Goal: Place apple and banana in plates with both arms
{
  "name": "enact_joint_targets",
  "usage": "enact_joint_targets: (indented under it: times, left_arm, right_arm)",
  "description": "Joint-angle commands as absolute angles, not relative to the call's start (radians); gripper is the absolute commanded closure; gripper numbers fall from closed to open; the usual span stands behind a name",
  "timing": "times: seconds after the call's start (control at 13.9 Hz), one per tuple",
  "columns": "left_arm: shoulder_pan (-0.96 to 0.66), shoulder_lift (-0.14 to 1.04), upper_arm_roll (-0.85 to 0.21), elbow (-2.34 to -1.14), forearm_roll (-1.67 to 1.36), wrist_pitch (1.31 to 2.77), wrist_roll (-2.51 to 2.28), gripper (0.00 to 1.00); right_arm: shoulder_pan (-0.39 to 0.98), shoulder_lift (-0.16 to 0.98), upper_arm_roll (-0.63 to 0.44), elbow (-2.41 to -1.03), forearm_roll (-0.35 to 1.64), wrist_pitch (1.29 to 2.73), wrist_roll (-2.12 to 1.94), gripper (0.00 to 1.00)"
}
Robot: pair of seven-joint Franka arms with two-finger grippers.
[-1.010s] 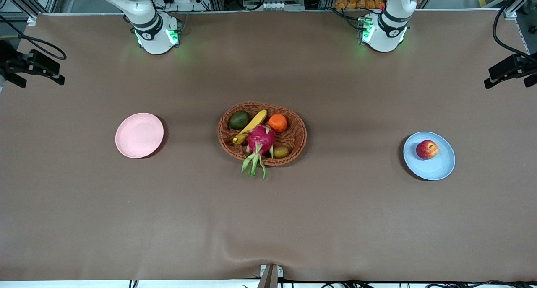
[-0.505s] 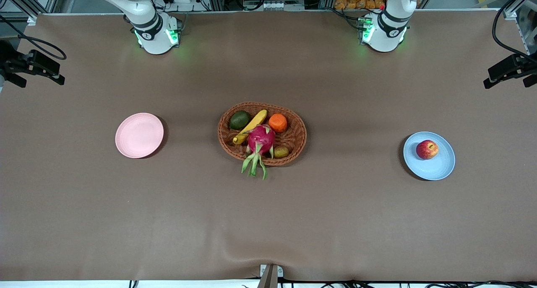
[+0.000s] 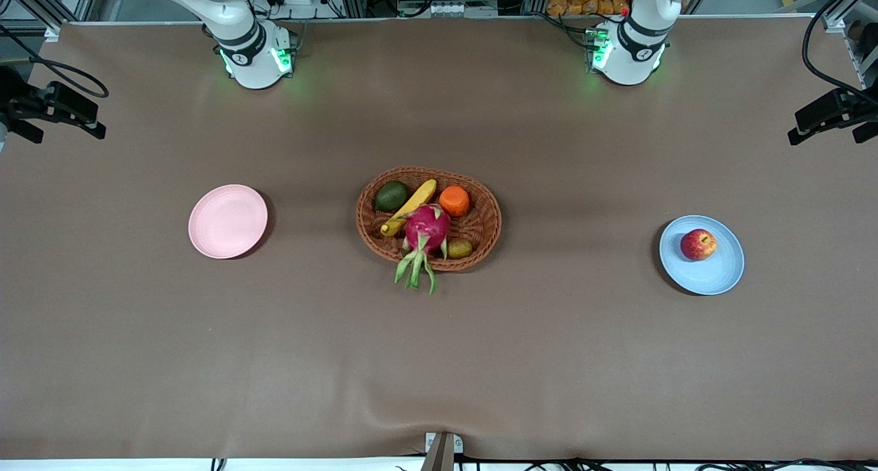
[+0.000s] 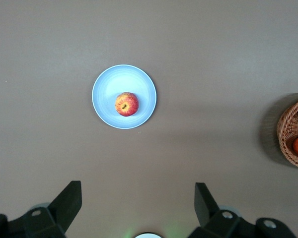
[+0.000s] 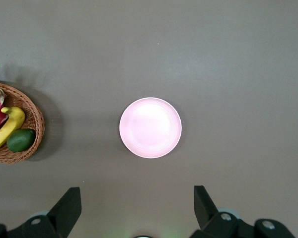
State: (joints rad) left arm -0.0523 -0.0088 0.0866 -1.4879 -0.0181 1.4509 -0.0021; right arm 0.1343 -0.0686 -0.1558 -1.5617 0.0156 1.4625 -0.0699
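Observation:
The red apple lies in the light blue plate toward the left arm's end of the table; both show in the left wrist view, the apple on the plate. The yellow banana lies in the wicker basket at the table's middle, and shows in the right wrist view. The pale pink plate is empty toward the right arm's end and shows in the right wrist view. My left gripper is open and empty, high over bare table near its base. My right gripper is open and empty, likewise high near its base.
The basket also holds a magenta dragon fruit, an orange fruit, a dark green avocado and a small brownish fruit. My black grippers hang at both table ends. Both arm bases stand along the table edge farthest from the front camera.

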Motion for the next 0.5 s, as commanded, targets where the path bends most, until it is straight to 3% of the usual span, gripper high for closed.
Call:
enact_joint_targets:
  times: [0.0,0.43]
  left_arm:
    - [-0.058,-0.009,0.084,-1.485,-0.002,1.447,-0.003,0.00]
    - [-0.058,-0.009,0.086,-1.485,0.000,1.447,-0.003,0.00]
  right_arm:
    - [0.135,-0.083,-0.158,-1.565,0.020,1.462,-0.071,0.00]
    - [0.135,-0.084,-0.158,-1.565,0.020,1.459,-0.071,0.00]
